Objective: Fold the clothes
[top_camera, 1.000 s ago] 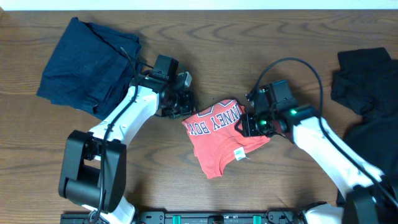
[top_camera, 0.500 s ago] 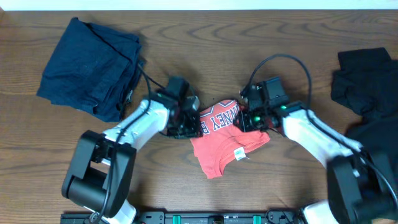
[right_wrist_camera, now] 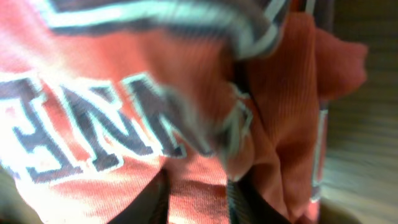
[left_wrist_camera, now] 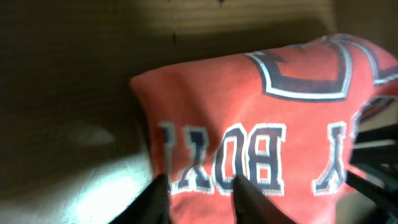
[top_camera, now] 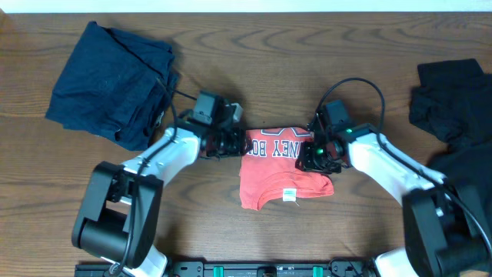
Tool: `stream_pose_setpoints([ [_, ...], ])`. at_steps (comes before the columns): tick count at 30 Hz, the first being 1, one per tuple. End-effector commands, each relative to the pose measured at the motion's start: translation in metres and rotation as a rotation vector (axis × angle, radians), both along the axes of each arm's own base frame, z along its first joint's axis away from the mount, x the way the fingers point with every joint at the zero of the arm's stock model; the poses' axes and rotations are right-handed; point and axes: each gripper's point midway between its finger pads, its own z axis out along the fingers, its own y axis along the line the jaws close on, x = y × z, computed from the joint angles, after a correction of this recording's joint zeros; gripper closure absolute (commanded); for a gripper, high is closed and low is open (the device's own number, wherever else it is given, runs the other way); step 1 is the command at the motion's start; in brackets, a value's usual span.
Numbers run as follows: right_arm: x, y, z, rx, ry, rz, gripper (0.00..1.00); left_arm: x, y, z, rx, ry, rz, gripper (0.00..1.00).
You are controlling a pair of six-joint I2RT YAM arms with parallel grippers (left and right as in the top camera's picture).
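Two robot arms meet over a coral-red T-shirt (top_camera: pixel 280 173) at the middle of a dark wood counter (top_camera: pixel 261 69). The shirt lies crumpled between them, and its upper edge runs nearly straight from one arm to the other.

The left gripper (top_camera: pixel 233 143) is at the shirt's upper left corner. In the left wrist view its jaws are open over the red cloth, with the dark fingers (left_wrist_camera: pixel 244 196) on either side of the white-edged lettering (top_camera: pixel 278 148). A shadow falls on the wood beneath that corner.

The right gripper (top_camera: pixel 317 158) is at the upper right corner. The right wrist view is blurred, but its jaws appear to be partly open over a bunched ridge of the same shirt, with more red folds heaped to one side.

The letters seen from overhead read upside down across the shirt's upper half. A small white neck label (top_camera: pixel 290 194) sits near the lower hem, which touches the counter.

A dark navy garment (top_camera: pixel 108 88) lies in a loose heap at the far left corner, well apart from the shirt. Black garments (top_camera: pixel 453 100) are piled along the right edge of the counter.
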Motion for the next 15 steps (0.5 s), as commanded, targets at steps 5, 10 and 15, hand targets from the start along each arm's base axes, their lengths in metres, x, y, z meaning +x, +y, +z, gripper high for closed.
stream_pose_setpoints([
  [5, 0.016, 0.006, 0.069, 0.029, -0.338, 0.22, 0.6, -0.012, 0.004, 0.046, -0.192, 0.112, 0.005, 0.19],
  [10, 0.027, 0.01, 0.082, 0.047, -0.416, 0.215, 0.72, -0.015, 0.03, 0.043, -0.176, 0.168, 0.07, 0.09],
  [15, 0.029, 0.004, 0.05, -0.001, -0.319, 0.164, 0.82, -0.024, 0.047, 0.021, -0.092, 0.199, 0.109, 0.01],
])
